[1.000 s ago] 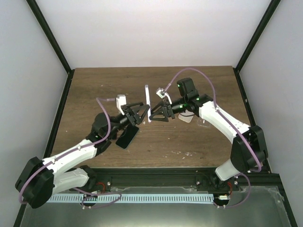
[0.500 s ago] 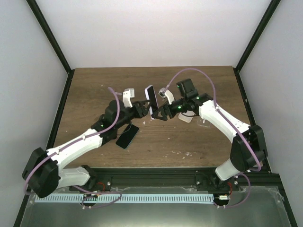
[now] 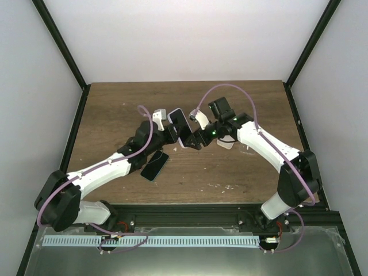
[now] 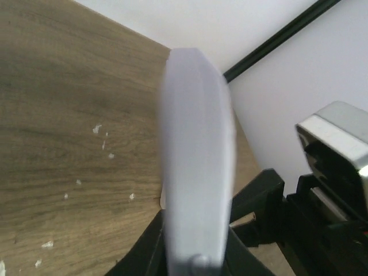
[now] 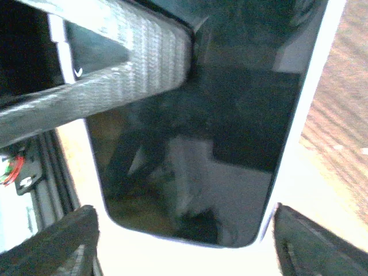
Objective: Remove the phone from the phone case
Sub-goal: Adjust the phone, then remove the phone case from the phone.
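Wood-grain table (image 3: 115, 103) lies under both my arms. Farthest left on it is a dark flat slab (image 3: 155, 165), lying flat just beside my left forearm; whether it is another phone I cannot tell.

My left gripper (image 3: 171, 134) is raised above the table and clamped narrow across the thickness of the phone case (image 3: 179, 125). My left wrist camera sees the case edge-on, a pale lavender band standing up from between my dark fingers (image 4: 146, 256). One ribbed grey pad (image 5: 115, 75) of that gripper lies flat across the upper part of the screen.

The phone (image 5: 195, 144) sits inside the case — glossy black glass framed by the pale rim — and the pair is held in the air at the middle of the table, tilted, between my two grippers.

My right gripper (image 3: 193, 138) meets it from the right. Its fingers (image 5: 57, 244) are spread to the case's width and grip the two long edges by the lower corners.

Right of that, near my right forearm, a small clear thing (image 3: 227, 144) rests on the wood — too faint to name.
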Controlling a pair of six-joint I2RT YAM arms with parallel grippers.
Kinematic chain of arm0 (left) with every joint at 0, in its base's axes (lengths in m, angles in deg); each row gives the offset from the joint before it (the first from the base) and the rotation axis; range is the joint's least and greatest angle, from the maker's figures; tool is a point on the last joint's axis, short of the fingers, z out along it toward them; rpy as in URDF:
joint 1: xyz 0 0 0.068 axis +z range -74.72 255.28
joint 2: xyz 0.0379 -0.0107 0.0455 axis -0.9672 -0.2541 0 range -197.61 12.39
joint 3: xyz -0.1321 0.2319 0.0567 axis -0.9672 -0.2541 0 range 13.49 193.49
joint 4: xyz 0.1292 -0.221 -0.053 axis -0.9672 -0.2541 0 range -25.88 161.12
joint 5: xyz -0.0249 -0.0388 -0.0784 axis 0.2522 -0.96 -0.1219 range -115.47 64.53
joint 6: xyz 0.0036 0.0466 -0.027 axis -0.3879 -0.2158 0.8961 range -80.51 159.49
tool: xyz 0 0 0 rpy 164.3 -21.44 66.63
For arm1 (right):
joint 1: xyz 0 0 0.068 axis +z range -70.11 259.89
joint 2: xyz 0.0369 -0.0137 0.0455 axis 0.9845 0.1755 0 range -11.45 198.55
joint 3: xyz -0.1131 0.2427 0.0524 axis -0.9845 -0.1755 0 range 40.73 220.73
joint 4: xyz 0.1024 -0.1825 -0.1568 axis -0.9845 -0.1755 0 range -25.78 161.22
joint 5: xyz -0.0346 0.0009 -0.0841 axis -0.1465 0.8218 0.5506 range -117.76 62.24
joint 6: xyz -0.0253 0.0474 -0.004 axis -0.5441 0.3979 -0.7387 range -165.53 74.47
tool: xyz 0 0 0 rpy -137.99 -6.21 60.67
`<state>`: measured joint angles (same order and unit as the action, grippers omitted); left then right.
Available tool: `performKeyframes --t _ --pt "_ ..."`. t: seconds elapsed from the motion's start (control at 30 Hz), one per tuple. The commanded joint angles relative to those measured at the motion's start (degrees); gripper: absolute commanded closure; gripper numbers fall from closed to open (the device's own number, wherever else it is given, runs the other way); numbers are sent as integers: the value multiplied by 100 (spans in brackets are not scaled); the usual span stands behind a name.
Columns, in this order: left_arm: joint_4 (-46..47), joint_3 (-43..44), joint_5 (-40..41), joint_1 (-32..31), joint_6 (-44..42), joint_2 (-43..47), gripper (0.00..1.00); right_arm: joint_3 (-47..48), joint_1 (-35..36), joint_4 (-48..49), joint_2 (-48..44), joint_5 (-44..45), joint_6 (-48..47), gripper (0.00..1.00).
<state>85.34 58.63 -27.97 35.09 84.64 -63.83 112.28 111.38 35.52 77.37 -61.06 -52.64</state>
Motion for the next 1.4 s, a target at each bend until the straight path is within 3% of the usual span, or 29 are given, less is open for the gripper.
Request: performKeyframes --t 0.0,0.03,0.23,0.43,0.9,1.37 --pt "477 -547 -132 254 -85 366 89 308 -57 -298 75 -952 -488 7" --pt "835 -772 -437 389 -161 474 89 231 -146 -306 25 -1119 -534 1" --pt "2818 -2015 -2756 1093 -522 1169 92 -494 -590 -60 -818 -1784 -1085 0" --pt "2927 -2077 -3896 1110 -858 1570 94 -845 -600 -275 -1527 -2250 -2013 1" --pt "4422 -2174 -4496 1101 -207 1437 94 -1386 199 119 -1616 -3023 -1760 37" --pt "4603 -2139 -4569 1051 -164 1286 94 -1143 227 363 -1156 -3310 -1262 84"
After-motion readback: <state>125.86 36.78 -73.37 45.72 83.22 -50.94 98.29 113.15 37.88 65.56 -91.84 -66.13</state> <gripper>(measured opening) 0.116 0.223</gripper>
